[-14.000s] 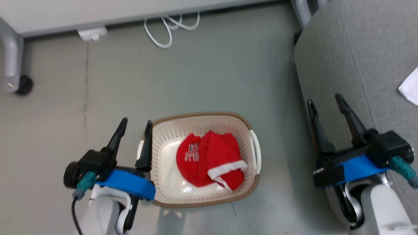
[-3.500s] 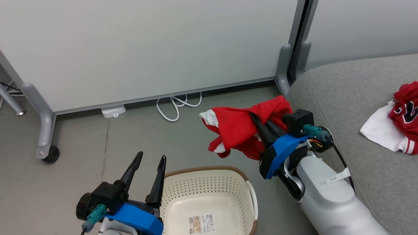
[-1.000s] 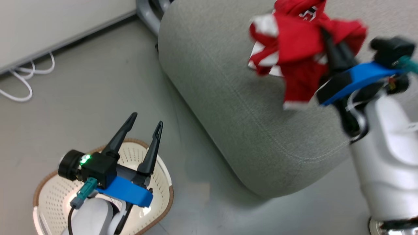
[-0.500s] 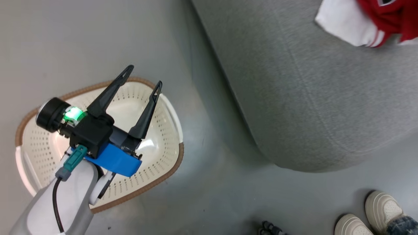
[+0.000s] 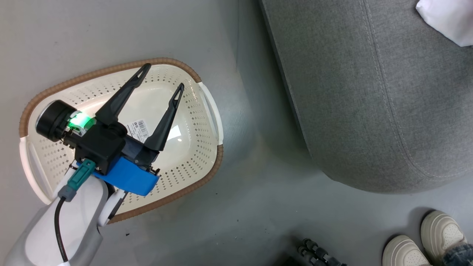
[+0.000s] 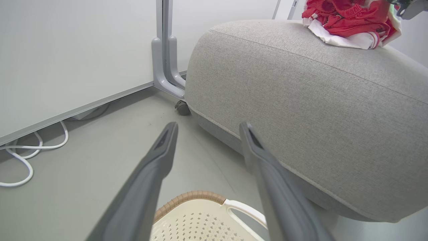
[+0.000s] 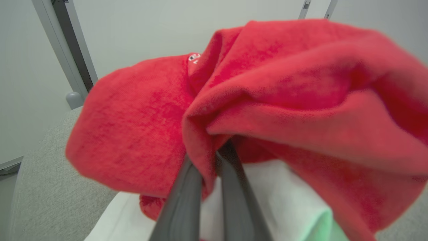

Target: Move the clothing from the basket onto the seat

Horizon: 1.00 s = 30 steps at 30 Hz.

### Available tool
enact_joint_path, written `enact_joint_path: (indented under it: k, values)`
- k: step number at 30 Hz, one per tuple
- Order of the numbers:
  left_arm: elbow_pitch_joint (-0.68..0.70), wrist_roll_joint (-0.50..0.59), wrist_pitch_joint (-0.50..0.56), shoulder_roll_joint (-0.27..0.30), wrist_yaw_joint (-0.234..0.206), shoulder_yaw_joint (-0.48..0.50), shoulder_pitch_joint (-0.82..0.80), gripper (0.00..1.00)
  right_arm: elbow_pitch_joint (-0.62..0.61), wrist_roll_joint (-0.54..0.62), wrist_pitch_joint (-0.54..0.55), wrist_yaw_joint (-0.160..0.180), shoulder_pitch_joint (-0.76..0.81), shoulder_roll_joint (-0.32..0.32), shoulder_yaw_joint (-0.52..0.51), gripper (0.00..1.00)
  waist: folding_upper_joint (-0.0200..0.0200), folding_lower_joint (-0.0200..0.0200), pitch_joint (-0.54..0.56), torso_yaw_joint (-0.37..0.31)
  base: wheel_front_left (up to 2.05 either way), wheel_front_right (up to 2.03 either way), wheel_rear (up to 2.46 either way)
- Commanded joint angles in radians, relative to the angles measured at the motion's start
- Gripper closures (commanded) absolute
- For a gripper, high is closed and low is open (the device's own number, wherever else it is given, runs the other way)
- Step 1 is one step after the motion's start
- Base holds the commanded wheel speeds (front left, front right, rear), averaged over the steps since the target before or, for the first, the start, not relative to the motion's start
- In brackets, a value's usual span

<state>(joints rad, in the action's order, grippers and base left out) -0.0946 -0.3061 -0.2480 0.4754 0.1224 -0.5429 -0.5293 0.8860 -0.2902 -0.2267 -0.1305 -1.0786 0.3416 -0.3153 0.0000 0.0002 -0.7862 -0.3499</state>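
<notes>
Right wrist view: your right gripper [image 7: 207, 157] is clamped on a fold of a red garment [image 7: 267, 100], which bunches over both fingers above a white cloth [image 7: 287, 197] lying on the grey sofa [image 7: 43, 174].
Why held there: the garment hangs over the seat, so by my reading a release drops it on the pile, not on the floor [image 5: 258, 207].
Head view: your left gripper [image 5: 163, 76] hovers over the basket [image 5: 111, 70], jaws spread wide with nothing between them, apparently parked clear of the drop.
Basket: it stands on the floor just beside the sofa, its bottom bare around the barcode label [image 5: 138, 130].
Left wrist view: red-and-white clothing [image 6: 347, 23] sits heaped on top of the sofa, well apart from the basket.
Task standing: this looks like the last piece, and only the release remains.
Bystander: a person's pale shoes [image 5: 439, 229] stand near the sofa's corner, so watch your swing back.
</notes>
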Motion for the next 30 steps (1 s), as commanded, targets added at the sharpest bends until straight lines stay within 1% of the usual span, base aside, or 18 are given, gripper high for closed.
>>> enact_joint_path:
  k: [1, 2, 3, 4, 5, 11, 18, 23, 30]
  values:
    - [0.004, -0.003, 0.0, 0.002, -0.008, -0.002, 0.001, 0.0, 0.006, 0.006, -0.007, 0.0, -0.011, -0.007, 0.007, 1.0, 0.0, -0.0002, 0.002, -0.001, 0.0, 0.0, 0.0]
    - [0.002, -0.004, -0.001, 0.0, -0.008, -0.002, 0.0, 0.0, 0.012, 0.009, -0.012, 0.0, -0.015, -0.009, 0.013, 0.9, 0.0, -0.0002, 0.003, -0.001, 0.0, 0.0, 0.0]
    - [0.0, -0.005, -0.001, -0.002, -0.008, -0.003, -0.003, 0.0, 0.017, 0.014, -0.016, 0.0, -0.019, -0.008, 0.021, 0.6, 0.0, -0.0002, 0.006, -0.001, 0.0, 0.0, 0.0]
    - [-0.004, -0.007, -0.002, -0.005, -0.008, -0.004, -0.005, 0.0, 0.023, 0.017, -0.017, 0.0, -0.023, -0.007, 0.027, 0.2, 0.0, -0.0002, 0.009, -0.001, 0.0, 0.0, 0.0]
    - [-0.008, -0.009, -0.002, -0.008, -0.008, -0.006, -0.007, 0.0, 0.027, 0.021, -0.019, 0.0, -0.026, -0.006, 0.035, 0.0, 0.0, -0.0002, 0.014, 0.0, 0.0, 0.0, 0.0]
    - [-0.044, -0.019, -0.009, -0.034, -0.006, -0.012, -0.019, 0.0, 0.05, 0.037, -0.026, 0.0, -0.028, 0.006, 0.067, 0.0, 0.0, -0.0002, 0.05, 0.011, 0.0, 0.0, 0.0]
    - [-0.094, -0.039, -0.018, -0.095, -0.004, 0.008, 0.011, 0.0, 0.056, 0.044, -0.03, 0.0, 0.037, 0.013, 0.109, 0.0, 0.0, -0.0002, 0.143, 0.044, 0.0, 0.0, 0.0]
    - [-0.102, -0.046, -0.018, -0.153, 0.0, 0.06, 0.065, 0.0, 0.046, 0.055, -0.025, 0.0, 0.105, 0.024, 0.137, 0.0, 0.0, -0.0002, 0.241, 0.075, 0.0, 0.0, 0.0]
    - [-0.128, -0.05, -0.018, -0.236, 0.008, 0.147, 0.179, 0.0, 0.011, 0.066, -0.015, 0.0, 0.228, 0.026, 0.176, 0.0, 0.0, -0.0002, 0.417, 0.121, 0.0, 0.0, 0.0]
